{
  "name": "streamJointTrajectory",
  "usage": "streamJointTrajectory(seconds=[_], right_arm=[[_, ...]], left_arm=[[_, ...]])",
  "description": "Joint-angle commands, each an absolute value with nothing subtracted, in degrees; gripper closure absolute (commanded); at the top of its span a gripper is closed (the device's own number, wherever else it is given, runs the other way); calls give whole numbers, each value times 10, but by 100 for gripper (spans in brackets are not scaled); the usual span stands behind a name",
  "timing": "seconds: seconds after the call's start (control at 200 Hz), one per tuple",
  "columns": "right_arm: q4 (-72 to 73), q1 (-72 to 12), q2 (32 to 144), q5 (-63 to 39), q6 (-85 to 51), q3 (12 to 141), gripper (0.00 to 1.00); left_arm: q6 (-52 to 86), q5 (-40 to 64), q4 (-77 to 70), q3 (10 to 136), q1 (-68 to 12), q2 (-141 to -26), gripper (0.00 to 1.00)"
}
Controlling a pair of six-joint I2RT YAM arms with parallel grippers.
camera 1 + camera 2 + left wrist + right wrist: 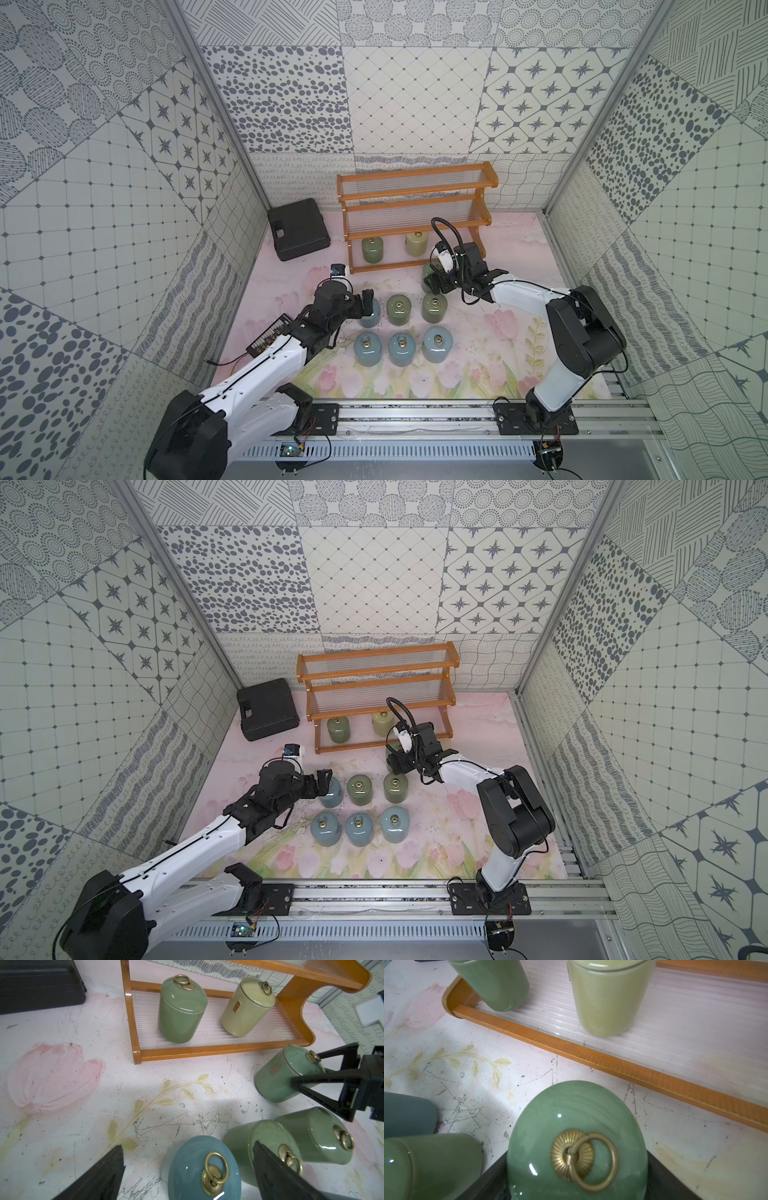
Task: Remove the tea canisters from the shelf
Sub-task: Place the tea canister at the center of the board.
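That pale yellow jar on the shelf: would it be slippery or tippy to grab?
Probably slippery, perhaps breakable: the pale yellow jar looks like glossy glazed pottery. Likely steady if nudged gently: it stands upright on a broad base on the shelf.

Two canisters (372,249) stand on the shelf (415,192); seven others (399,309) before it.

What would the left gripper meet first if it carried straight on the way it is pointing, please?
Most likely the blue jar: its lid sits just ahead, between the open jaws of the left gripper. The green jar beside it is near one jaw too, but depth is hard to judge.
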State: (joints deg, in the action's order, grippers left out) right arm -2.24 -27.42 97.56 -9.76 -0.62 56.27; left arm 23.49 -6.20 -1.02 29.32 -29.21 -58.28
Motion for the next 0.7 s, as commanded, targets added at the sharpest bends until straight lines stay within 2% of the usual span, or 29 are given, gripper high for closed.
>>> streamJointTrajectory(seconds=[0.0,0.505,0.695], right_arm=[[40,-279,970,-97,-7,564,10],[37,-278,937,-94,-11,555,0],[37,-271,897,-89,-22,544,0]], left_arm=[[222,-59,-4,312,-291,-595,0],[205,-59,20,382,-291,-669,0],[204,-73,50,439,-291,-729,0]])
